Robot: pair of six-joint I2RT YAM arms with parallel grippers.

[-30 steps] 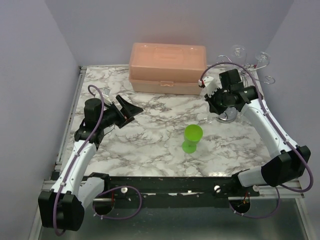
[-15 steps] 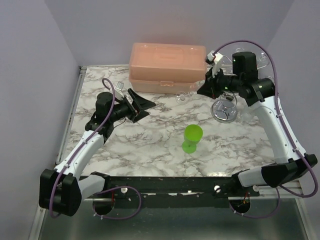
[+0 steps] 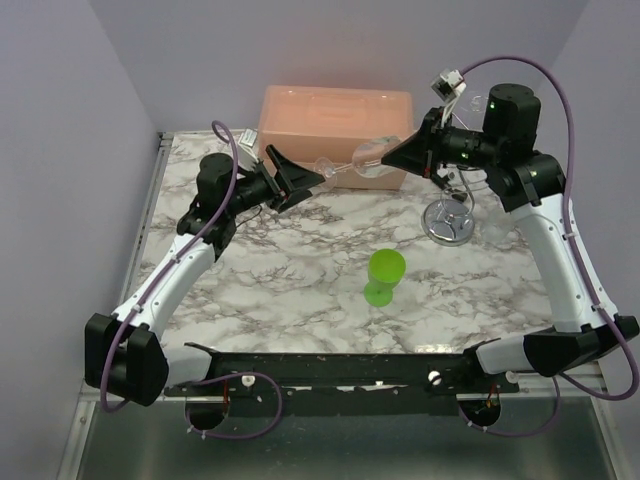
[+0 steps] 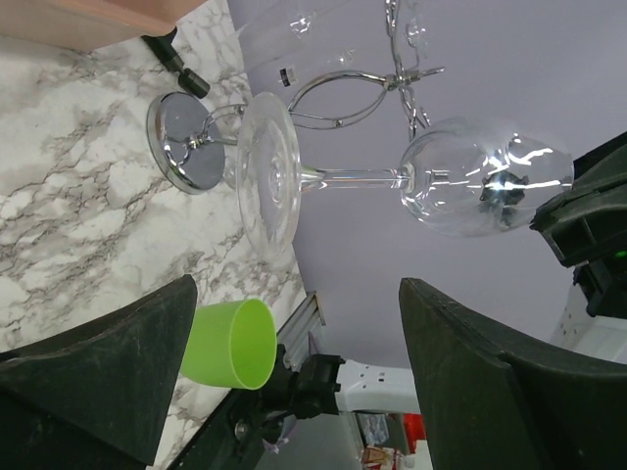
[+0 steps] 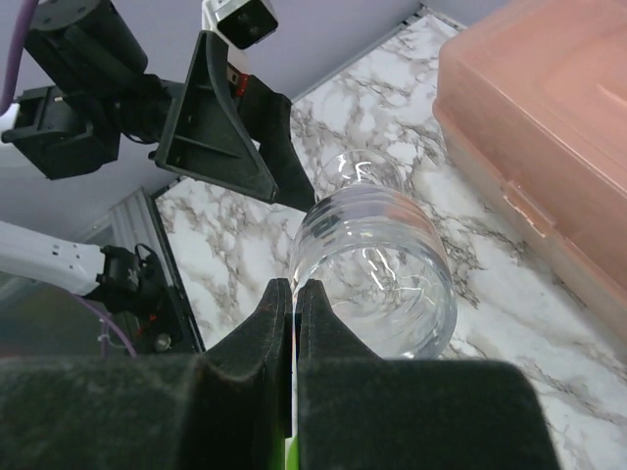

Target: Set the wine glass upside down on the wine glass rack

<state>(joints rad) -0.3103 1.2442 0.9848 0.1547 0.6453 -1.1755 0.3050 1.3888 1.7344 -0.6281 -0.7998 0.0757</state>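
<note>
The clear wine glass (image 3: 368, 160) lies horizontal in the air in front of the orange box, bowl to the right and foot to the left. My right gripper (image 3: 392, 155) is shut on its rim; the right wrist view shows both fingers (image 5: 279, 313) pinching the bowl's edge (image 5: 377, 264). My left gripper (image 3: 308, 186) is open and empty, close to the foot. In the left wrist view the foot (image 4: 269, 176) sits just ahead of the wide-open gripper (image 4: 294, 294). The silver wine glass rack (image 3: 450, 220) stands at the right, its top hidden behind my right arm; its base (image 4: 181, 137) and looping arms (image 4: 343, 93) show in the left wrist view.
A large orange plastic box (image 3: 335, 130) stands at the back of the marble table (image 3: 280, 290). A green cup (image 3: 383, 275) stands mid-table, in front of the rack. More clear glass (image 4: 304, 20) shows up by the rack's arms. Walls close in the left, back and right.
My right arm has lifted the glass from beside the rack, swung it left and turned it horizontal. My left arm has reached up and right to the glass's foot.
</note>
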